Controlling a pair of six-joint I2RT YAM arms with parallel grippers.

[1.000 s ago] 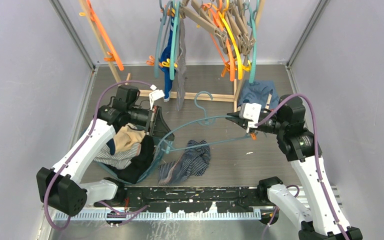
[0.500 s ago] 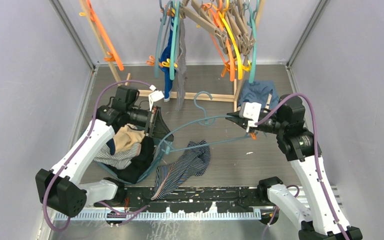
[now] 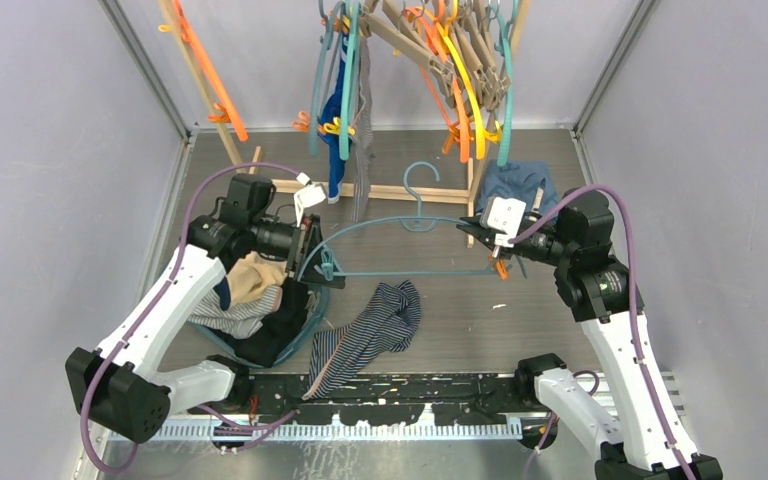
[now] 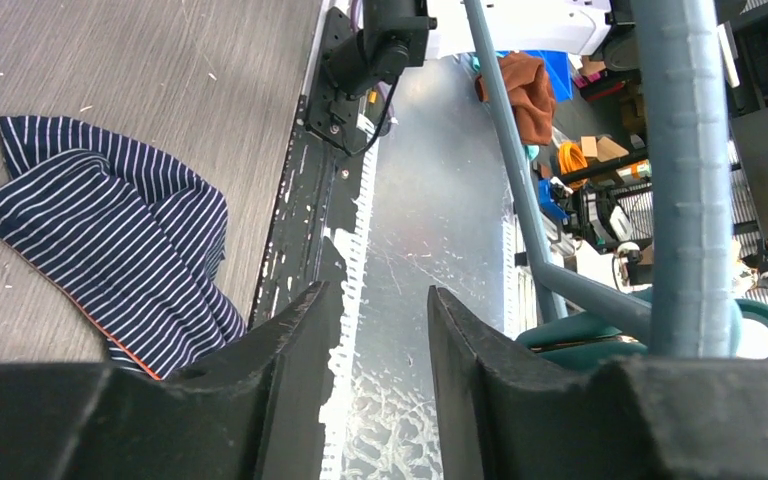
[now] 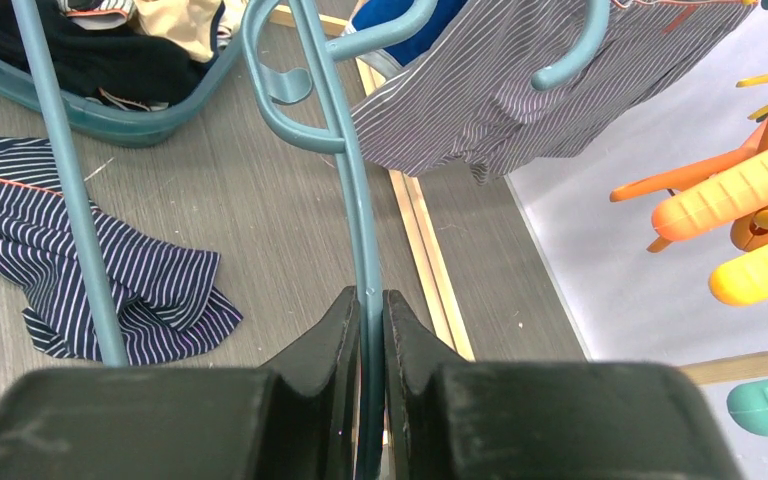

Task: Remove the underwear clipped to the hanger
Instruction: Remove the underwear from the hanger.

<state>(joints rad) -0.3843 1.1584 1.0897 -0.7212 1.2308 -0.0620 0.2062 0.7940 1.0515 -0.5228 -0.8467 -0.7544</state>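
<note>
The underwear (image 3: 375, 325), navy pinstriped, lies loose on the table (image 3: 520, 320) in the top view, just near of the teal hanger (image 3: 410, 272), its near end reaching the rail (image 3: 410, 385) at the near edge. The right gripper (image 3: 480, 232) holds the hanger's right end; the left gripper (image 3: 310, 250) sits at its left end.

Left wrist: jaws parted, empty, hanger (image 4: 680, 180) beside them.

Right wrist: jaws pinched on the hanger's rod (image 5: 345, 170).

Held at one end only, the hanger could swing down and snag the underwear.

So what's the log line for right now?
right gripper: shut on hanger | left gripper: open, empty | striped underwear: off hanger, on table
</note>
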